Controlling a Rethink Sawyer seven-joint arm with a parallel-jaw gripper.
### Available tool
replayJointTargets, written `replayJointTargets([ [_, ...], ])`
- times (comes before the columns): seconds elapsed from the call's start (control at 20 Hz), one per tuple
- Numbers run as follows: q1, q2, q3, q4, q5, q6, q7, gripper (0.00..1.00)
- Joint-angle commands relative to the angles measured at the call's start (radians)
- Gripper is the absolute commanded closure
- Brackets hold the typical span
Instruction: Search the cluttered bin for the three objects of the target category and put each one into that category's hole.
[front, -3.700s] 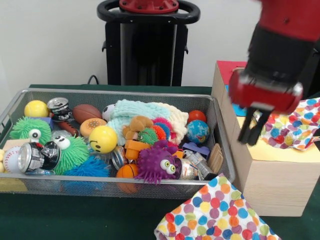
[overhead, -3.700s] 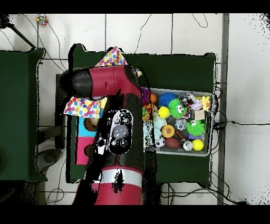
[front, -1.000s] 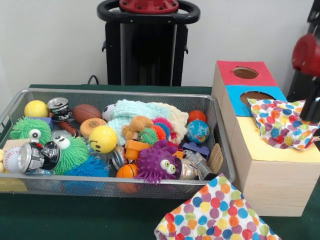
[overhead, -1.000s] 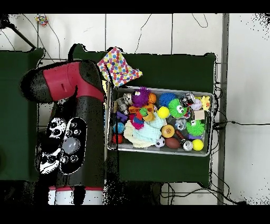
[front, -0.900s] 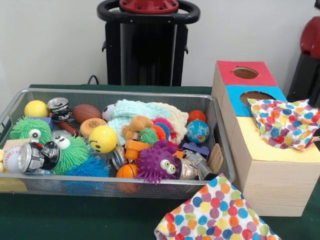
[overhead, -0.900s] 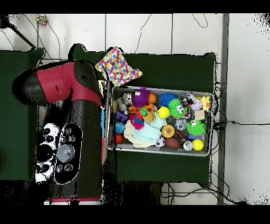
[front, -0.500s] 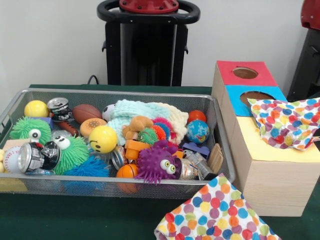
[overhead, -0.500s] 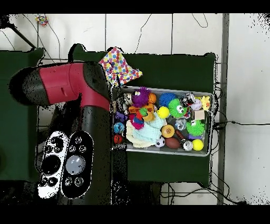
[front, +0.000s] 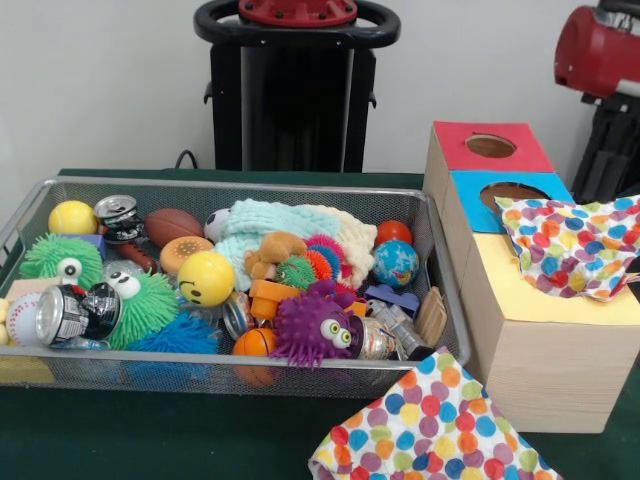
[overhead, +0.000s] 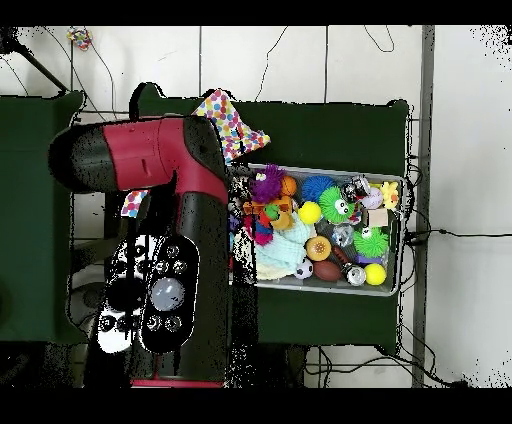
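The arm (front: 600, 50) is seen only as a red and black bulk at the upper right of the front view and across the left half of the overhead view (overhead: 170, 240); the gripper itself is not shown, so its state cannot be told. Nothing is seen being carried, so the step in hand is judged to be getting the dotted cloth on the box into the yellow section's hole.

The target category is not named. Cloth is a likely one: a dotted cloth (front: 570, 245) is draped over the box (front: 545, 350) at right, partly covering the blue hole (front: 510, 190), and a second dotted cloth (front: 430, 430) lies at the lower centre, outside the bin. The red hole (front: 491, 146) is left clear.

A knitted cloth (front: 280, 225) lies in the middle of the bin, with a brown plush (front: 272, 250) and spiky balls (front: 310, 265) resting against it. A descent over the dotted cloth on the box is called for.
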Motion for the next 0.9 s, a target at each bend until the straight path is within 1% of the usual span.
replayJointTargets([
  [0.05,0.003,0.103,0.041,0.047,-0.072,0.121,0.019,1.00],
  [0.25,0.022,0.134,0.016,0.010,-0.107,0.109,0.025,1.00],
  [0.4,0.026,0.157,0.011,-0.009,-0.138,0.076,0.005,1.00],
  [0.55,0.022,0.163,0.020,-0.001,-0.152,0.053,-0.010,1.00],
  [0.65,0.011,0.162,0.035,0.000,-0.160,0.042,-0.038,1.00],
  [0.75,-0.004,0.168,0.047,-0.007,-0.181,0.010,-0.081,1.00],
  [0.8,-0.006,0.174,0.044,-0.009,-0.202,-0.023,-0.093,1.00],
  [0.9,-0.003,0.181,0.033,-0.012,-0.233,-0.060,-0.092,1.00],
])
